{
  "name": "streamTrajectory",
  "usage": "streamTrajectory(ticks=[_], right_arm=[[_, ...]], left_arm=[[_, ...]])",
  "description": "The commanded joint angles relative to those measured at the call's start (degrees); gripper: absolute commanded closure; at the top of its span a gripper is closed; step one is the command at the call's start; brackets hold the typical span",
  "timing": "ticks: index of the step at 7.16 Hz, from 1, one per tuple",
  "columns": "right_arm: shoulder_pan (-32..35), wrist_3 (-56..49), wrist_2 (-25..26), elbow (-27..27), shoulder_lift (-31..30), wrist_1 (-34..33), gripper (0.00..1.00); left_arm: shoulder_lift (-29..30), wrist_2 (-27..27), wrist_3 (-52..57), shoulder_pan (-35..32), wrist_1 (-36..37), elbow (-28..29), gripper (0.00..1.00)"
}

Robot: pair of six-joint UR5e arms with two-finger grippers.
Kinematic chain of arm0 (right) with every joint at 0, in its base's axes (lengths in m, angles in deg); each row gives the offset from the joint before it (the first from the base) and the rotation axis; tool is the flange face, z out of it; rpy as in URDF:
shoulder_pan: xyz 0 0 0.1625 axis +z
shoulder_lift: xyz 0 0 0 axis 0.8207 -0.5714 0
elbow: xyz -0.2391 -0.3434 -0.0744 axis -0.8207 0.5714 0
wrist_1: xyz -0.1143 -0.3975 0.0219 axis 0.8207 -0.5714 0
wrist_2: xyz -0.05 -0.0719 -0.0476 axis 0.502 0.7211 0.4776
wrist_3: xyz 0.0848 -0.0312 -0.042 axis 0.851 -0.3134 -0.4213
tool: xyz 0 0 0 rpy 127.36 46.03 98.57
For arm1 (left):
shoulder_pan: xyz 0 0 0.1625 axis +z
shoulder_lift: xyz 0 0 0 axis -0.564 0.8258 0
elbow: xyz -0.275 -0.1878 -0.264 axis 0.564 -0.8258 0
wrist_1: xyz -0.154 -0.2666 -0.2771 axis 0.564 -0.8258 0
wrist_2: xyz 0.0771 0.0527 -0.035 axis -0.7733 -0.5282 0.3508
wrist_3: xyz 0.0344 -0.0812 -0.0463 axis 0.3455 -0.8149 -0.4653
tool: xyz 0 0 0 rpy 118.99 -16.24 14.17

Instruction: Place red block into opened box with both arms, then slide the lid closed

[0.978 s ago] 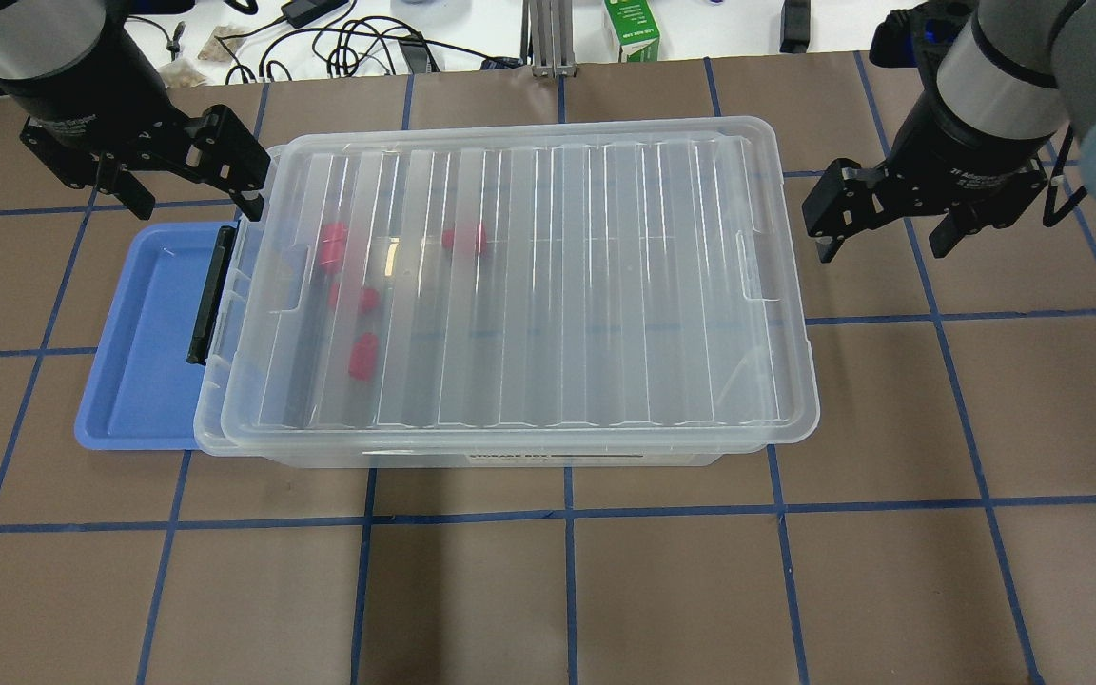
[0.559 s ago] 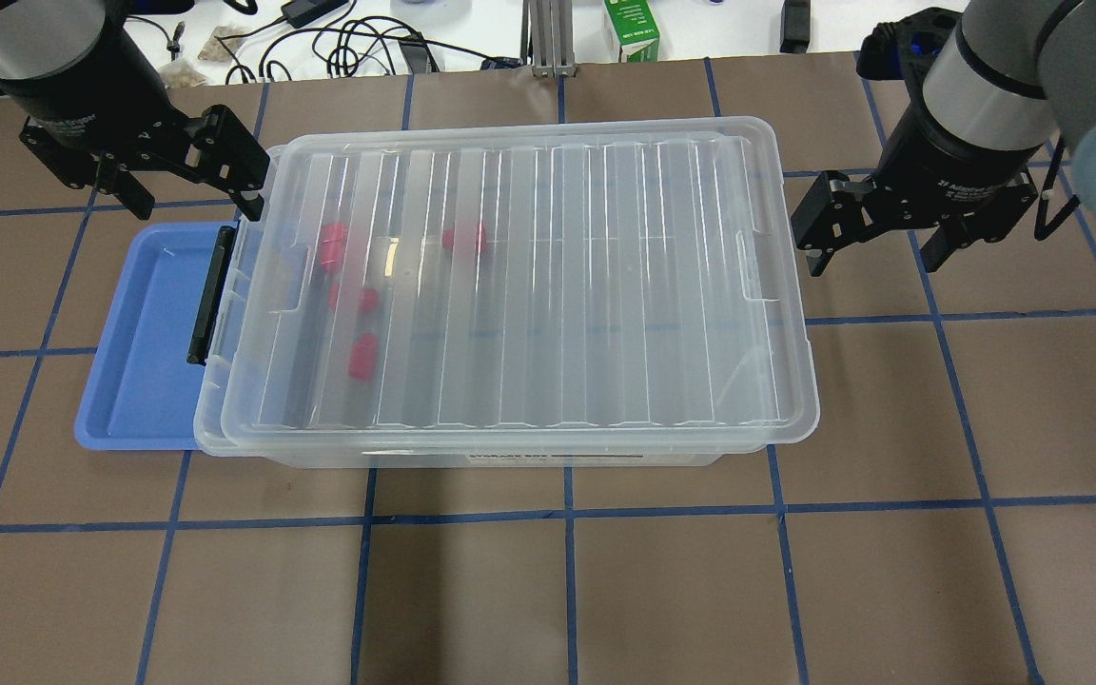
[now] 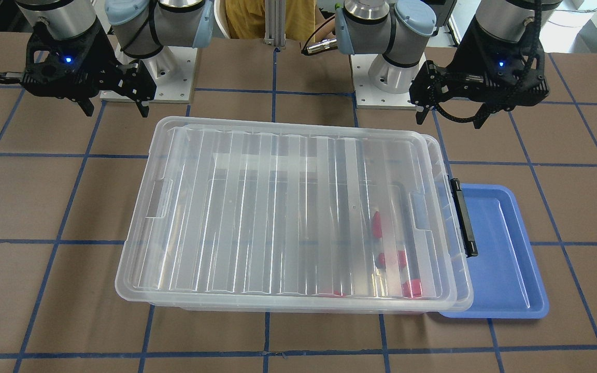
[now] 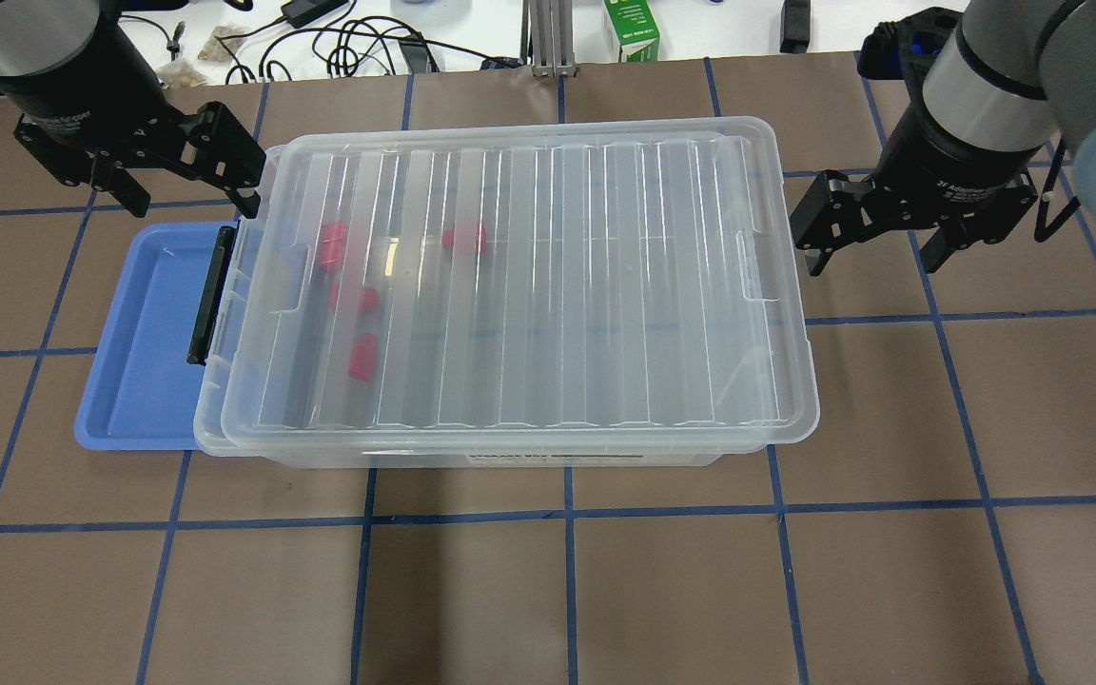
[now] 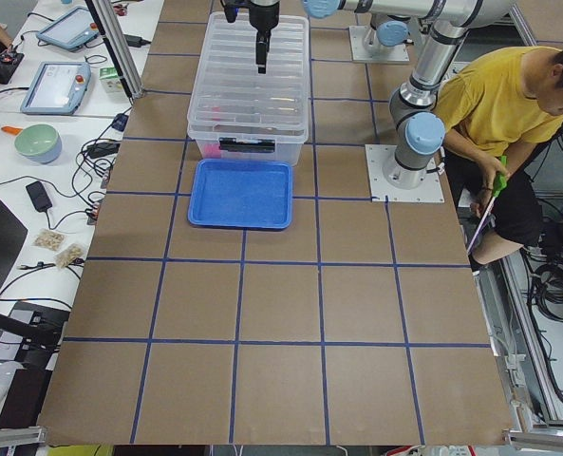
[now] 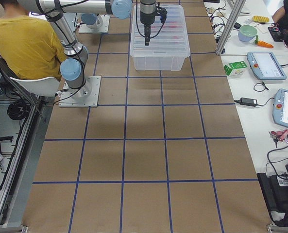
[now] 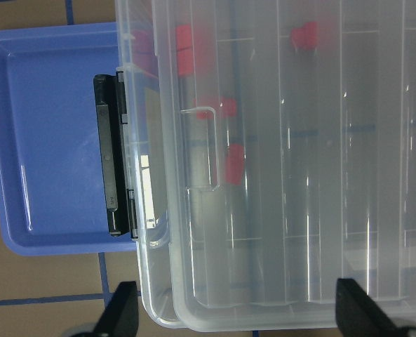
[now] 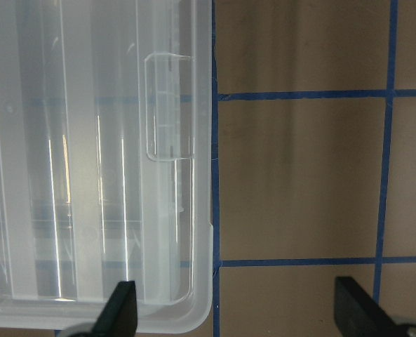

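Red blocks lie inside the box, under the lid, which leaves a strip open by the clasp. A blue tray juts out at that end. The left pincer and right pincer hang spread apart, empty.

Overhead, front, both ends, wrist close-ups: all on the box

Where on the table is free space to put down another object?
Free: the wide table strip along the box's labelled long side, and the patch beside the right end effector. Crowded: the clasp end, where the blue tray and left end effector are.
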Motion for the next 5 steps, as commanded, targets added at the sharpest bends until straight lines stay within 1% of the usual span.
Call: streamTrajectory(ticks=[1, 5], right_arm=[[-0.1, 0.1, 0.6, -0.1, -0.1, 0.0, 0.00], [-0.2, 0.1, 0.7, -0.1, -0.1, -0.3, 0.00]], left_arm=[[0.0, 0.0, 0.0, 0.0, 0.0, 0.0, 0.00], [-0.2, 0.0, 0.0, 0.0, 0.0, -0.1, 0.00]])
